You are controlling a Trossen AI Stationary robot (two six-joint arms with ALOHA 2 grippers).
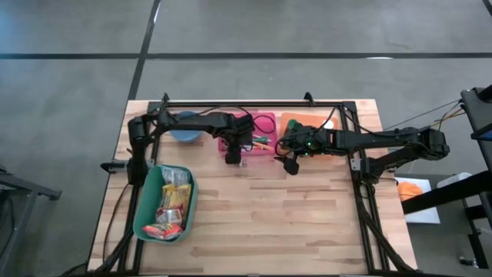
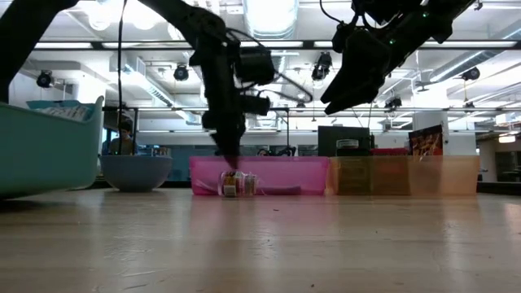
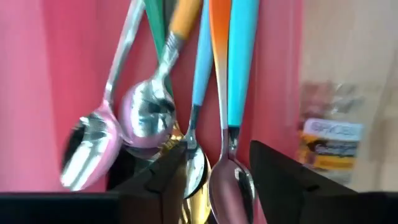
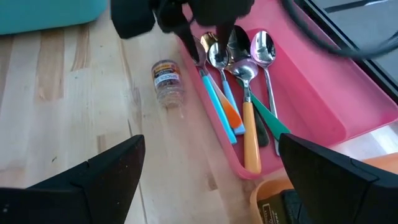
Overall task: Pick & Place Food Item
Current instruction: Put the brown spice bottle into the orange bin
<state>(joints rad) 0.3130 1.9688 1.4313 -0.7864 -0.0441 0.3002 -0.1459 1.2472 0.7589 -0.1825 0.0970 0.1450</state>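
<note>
Spoons crowd pink tray; jar beside.

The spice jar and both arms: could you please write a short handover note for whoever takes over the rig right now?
Left gripper: low at the pink tray's front edge, jaws parted, holding nothing visible.
Right gripper: raised near the orange tray, jaws wide open, empty.
Spice jar: lying on its side on the table, just outside the pink tray, which holds spoons.
Teal bin: holds packaged snacks.
Left: whether the jar sits where it should is unclear; check before continuing.
</note>
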